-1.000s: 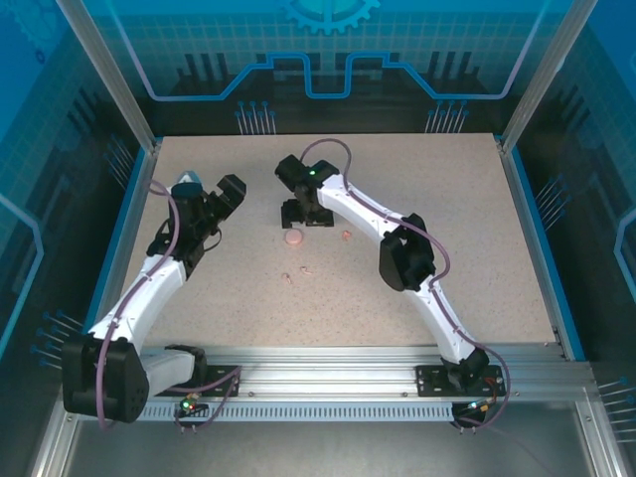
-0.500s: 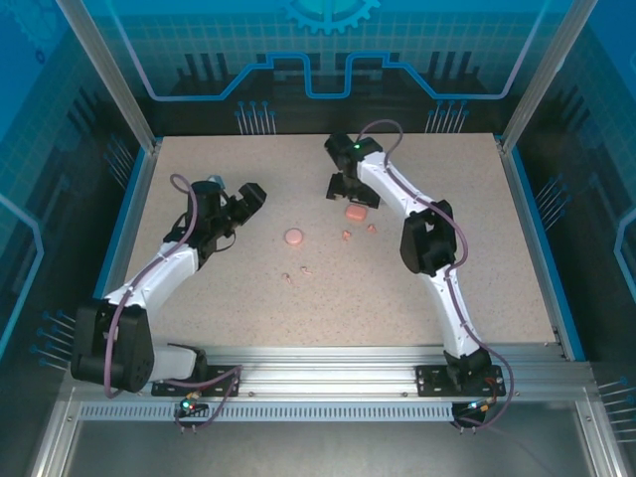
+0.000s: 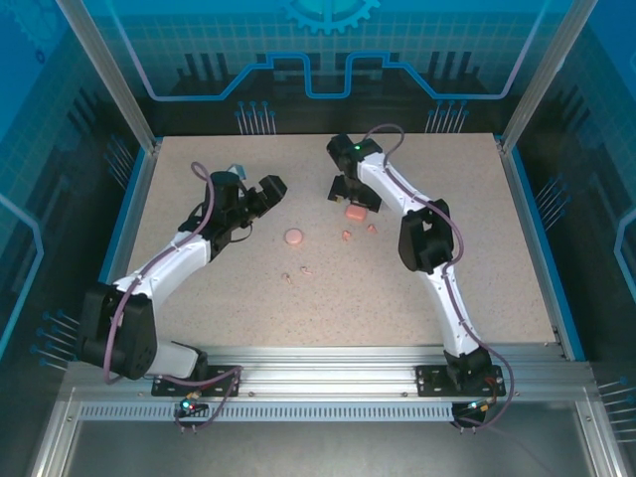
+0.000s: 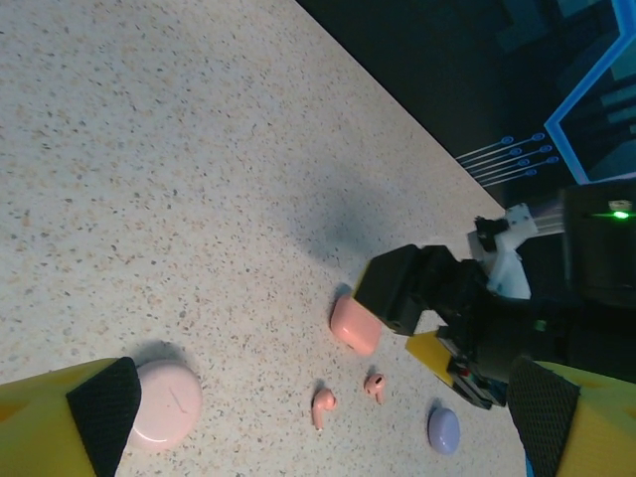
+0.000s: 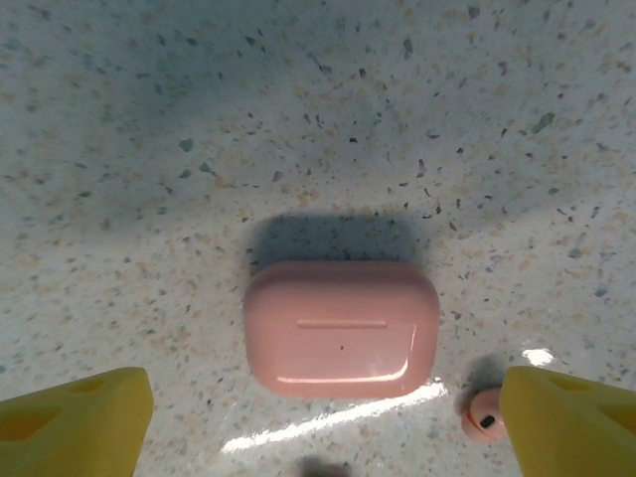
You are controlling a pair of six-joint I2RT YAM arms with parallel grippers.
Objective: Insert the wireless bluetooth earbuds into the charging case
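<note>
Your left gripper (image 4: pixel 320 437) is spread wide. There's a round pink case (image 4: pixel 164 402) on the table below it and a coral case (image 4: pixel 355 325) just beside the right gripper (image 4: pixel 412 323). Two coral earbuds (image 4: pixel 323 407) lie loose near that case, with a purple case (image 4: pixel 443 429) next to them.

Under my left hand (image 3: pixel 263 201) lies a pale, speckled table (image 3: pixel 248 298) with a blue edge (image 3: pixel 121 231). Ahead of the hand stands a shiny blue wall (image 3: pixel 328 50) with line drawings, held between two silver posts (image 3: pixel 107 70). Behind the hand, silver rails (image 3: pixel 328 383) run along the table's near side.
</note>
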